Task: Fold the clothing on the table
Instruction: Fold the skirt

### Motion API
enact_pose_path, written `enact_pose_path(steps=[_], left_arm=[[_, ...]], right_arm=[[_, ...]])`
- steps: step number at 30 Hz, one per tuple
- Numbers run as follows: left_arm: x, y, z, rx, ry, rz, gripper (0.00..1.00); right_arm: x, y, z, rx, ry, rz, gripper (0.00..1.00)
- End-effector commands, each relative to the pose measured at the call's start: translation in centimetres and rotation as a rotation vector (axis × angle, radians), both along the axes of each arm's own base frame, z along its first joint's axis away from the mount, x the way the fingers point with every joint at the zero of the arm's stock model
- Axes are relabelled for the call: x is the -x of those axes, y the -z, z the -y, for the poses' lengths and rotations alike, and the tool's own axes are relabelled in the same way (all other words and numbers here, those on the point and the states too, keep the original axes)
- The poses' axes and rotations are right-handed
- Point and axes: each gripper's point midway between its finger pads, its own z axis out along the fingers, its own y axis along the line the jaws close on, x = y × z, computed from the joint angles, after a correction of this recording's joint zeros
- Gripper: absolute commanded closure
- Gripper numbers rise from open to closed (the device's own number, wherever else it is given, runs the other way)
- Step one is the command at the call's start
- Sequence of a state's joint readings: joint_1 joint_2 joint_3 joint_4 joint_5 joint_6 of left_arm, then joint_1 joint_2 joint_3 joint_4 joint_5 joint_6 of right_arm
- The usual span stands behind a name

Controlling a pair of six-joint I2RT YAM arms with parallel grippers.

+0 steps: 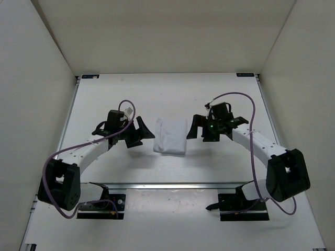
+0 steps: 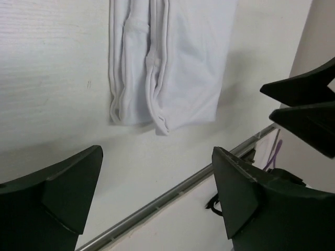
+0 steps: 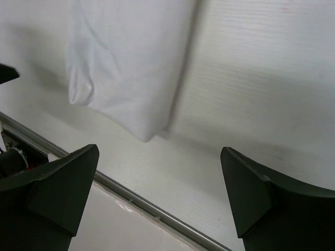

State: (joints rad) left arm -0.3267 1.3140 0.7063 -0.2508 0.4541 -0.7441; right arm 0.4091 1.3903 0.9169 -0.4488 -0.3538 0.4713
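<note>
nearest the lens: left arm base (image 1: 102, 204) and right arm base (image 1: 243, 205), black, bolted to the near strip of the tabletop (image 1: 120, 94), just this side of a metal rail (image 1: 172, 185) running left to right.

beyond the rail, mid-tabletop: the clothing (image 1: 170, 136), white, folded into a compact oblong, lying flat, long side pointing away from the bases. from the left wrist view, stacked hems and layered edges along one side and at one short end.

left pincer (image 2: 157, 150): jaws spread wide, nothing between them, hanging above the tabletop just left of the clothing and apart from it.

right pincer (image 3: 159, 148): jaws likewise spread wide and empty, above the tabletop just right of the clothing and apart from it.

purple cables (image 1: 238, 95) looping over both white arms. plain white walls (image 1: 42, 63) on three sides of the tabletop.
</note>
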Motion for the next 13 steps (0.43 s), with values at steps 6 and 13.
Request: enact_pose_path(steps=[6, 13], left_arm=[[4.7, -0.6, -3.1, -0.134, 0.132, 0.02, 0.01], [6.5, -3.2, -2.1, -0.053, 0.136, 0.134, 0.01]], right_arm=[[2.0, -1.4, 3.5, -0.007, 0.06, 0.041, 0.01], [2.8, -2.8, 3.5, -0.056, 0.055, 0.083, 0.01]])
